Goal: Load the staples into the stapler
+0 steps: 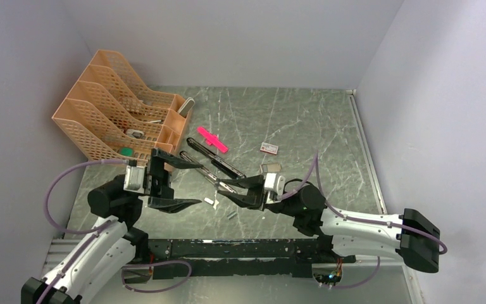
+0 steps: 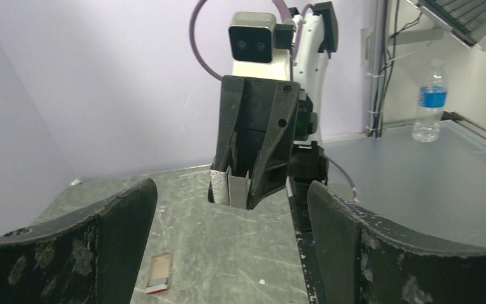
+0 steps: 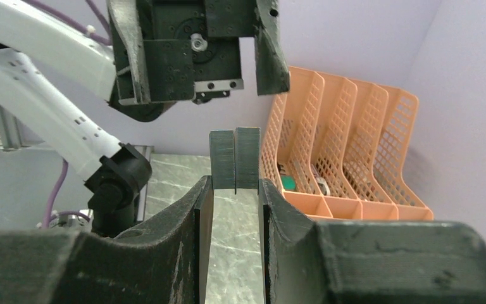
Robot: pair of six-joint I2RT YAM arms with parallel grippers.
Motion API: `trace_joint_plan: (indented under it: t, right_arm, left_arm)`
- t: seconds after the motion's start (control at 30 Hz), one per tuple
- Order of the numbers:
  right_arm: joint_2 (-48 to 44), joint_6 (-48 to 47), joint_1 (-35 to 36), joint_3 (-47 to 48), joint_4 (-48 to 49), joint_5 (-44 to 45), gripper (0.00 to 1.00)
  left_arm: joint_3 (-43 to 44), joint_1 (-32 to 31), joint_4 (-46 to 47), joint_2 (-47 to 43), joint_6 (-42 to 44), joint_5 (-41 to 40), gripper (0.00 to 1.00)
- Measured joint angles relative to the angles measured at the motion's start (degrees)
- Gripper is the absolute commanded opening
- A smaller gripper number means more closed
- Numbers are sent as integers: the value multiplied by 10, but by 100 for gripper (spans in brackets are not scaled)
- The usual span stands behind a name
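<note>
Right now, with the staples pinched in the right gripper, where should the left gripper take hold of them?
I'd take the free end of the staples that sticks out past the right fingers. Bring the open left gripper straight in from the tip side: it faces that end, and the rest is covered by the pinch.

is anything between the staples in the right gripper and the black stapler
Nothing visible. The grey metal staples clamped in the right gripper hang beside the long black desk stapler; the open left gripper stands aside.
</note>
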Motion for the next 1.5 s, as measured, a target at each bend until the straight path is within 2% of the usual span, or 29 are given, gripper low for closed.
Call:
trace_joint_plan:
  t: [0.23, 0.63, 0.87, 1.1, 1.5]
  right_arm:
    - [12, 2, 0, 14, 8, -40, 0]
    - [17, 7, 0, 17, 11, -61, 0]
    - [22, 16, 0, 17, 23, -61, 0]
    - [25, 20, 0, 17, 32, -61, 0]
    - [24, 21, 0, 17, 32, -60, 0]
  left_arm:
    - [3, -61, -5, 34, 20, -2, 83]
    - [25, -117, -48, 66, 75, -21, 77]
    - [28, -137, -70, 69, 100, -22, 71]
    - [32, -145, -90, 72, 116, -22, 58]
    - [36, -148, -84, 80, 111, -21, 50]
